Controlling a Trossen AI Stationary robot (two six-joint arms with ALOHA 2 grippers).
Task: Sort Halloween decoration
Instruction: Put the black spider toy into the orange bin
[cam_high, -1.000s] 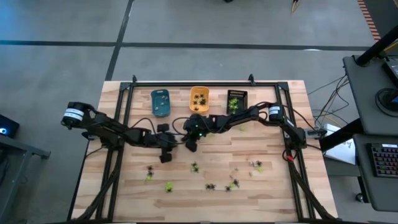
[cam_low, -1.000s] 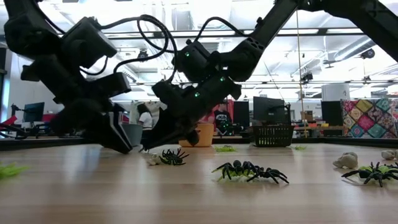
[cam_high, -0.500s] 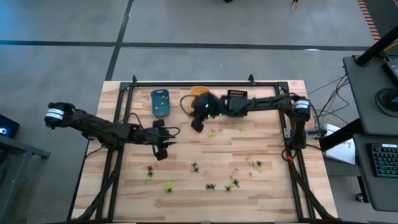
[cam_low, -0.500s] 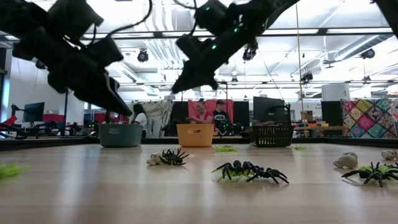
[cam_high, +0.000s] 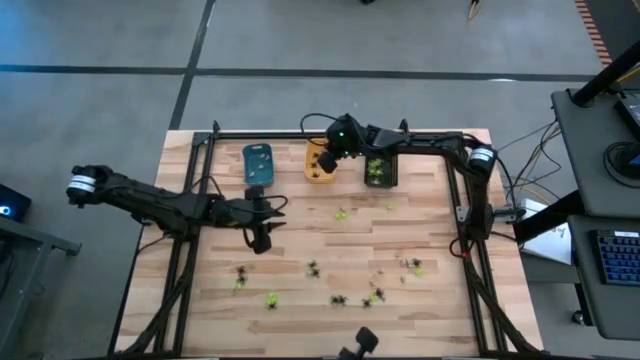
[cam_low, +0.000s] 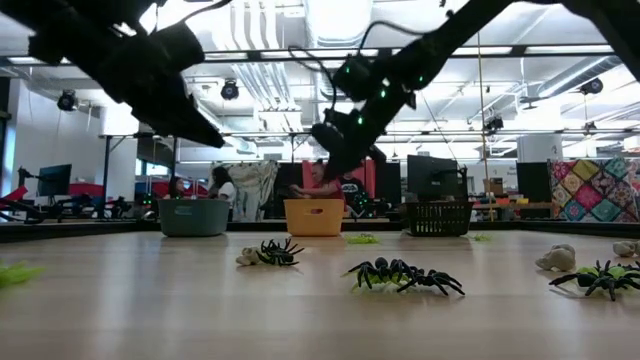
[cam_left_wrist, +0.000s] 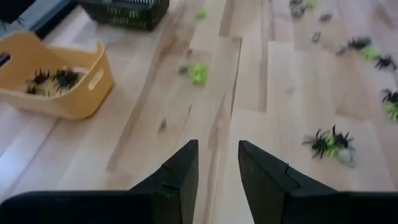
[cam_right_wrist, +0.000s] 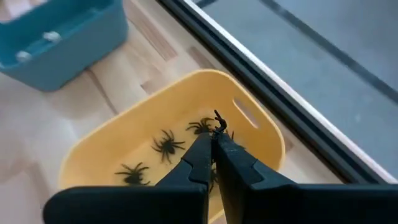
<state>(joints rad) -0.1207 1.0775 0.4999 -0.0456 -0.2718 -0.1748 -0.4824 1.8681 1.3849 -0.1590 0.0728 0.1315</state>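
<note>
Black spider (cam_right_wrist: 218, 121), pinched by right gripper (cam_right_wrist: 214, 138), only wrist view shows.

No words, numbers, labels or brand marks are showing clearly enough to read anywhere on the table, the trays or the arms.

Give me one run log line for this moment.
right hand: shut on black spider, over orange tray | left hand: open, empty, mid-table
</note>
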